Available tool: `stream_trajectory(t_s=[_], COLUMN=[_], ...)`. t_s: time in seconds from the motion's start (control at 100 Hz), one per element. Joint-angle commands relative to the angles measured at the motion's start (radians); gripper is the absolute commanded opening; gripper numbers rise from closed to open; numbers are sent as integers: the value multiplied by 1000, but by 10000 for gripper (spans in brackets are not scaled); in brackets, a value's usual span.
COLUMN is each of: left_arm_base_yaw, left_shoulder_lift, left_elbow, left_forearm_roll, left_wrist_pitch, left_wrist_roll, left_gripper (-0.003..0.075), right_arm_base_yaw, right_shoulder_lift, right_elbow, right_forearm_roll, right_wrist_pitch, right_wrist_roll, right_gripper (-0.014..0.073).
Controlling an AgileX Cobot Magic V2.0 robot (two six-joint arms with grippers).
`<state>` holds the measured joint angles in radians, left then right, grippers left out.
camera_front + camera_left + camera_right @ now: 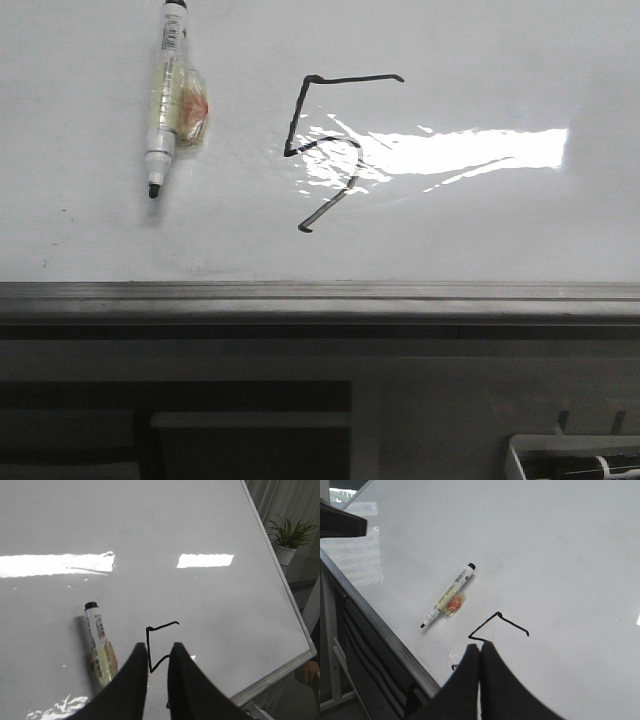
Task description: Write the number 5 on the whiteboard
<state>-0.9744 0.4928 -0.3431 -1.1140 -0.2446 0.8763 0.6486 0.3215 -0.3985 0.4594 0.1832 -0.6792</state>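
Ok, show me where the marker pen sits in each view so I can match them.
Front: marker pen upper left, lying on the whiteboard, left of the number 5.
Left wrist: pen beside the left pincer.
Right wrist: pen at centre.
Shared landmark: the drawn 5.

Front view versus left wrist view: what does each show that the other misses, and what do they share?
Only the front view shows the whole number 5, lower curve and tail included, plus the marker's bare tip and the dark furniture below the whiteboard's rail. Only the left wrist view shows the left gripper, its fingers slightly apart and hiding the digit's lower half, and a potted plant beyond the board. Both show the marker lying beside the 5, and glare on the board.
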Motion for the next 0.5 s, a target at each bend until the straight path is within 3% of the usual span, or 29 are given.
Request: stream_trajectory(t_s=[0.0, 0.49], left_arm_base_yaw=[-8, -8], left_shoulder_lift=[-61, -116], left_elbow=[19, 67], left_forearm_roll=[-14, -22], left_wrist_pitch=[-5, 1], left_wrist_roll=[-5, -5], left_gripper=[-20, -20], right_arm_base_yaw=[-7, -7], right_shoulder_lift=[-67, -151], right_elbow=[43, 154], right_forearm_roll=[-1, 2], right_wrist_pitch=[-106, -48], right_wrist_roll=[0, 0], right_gripper=[-61, -61])
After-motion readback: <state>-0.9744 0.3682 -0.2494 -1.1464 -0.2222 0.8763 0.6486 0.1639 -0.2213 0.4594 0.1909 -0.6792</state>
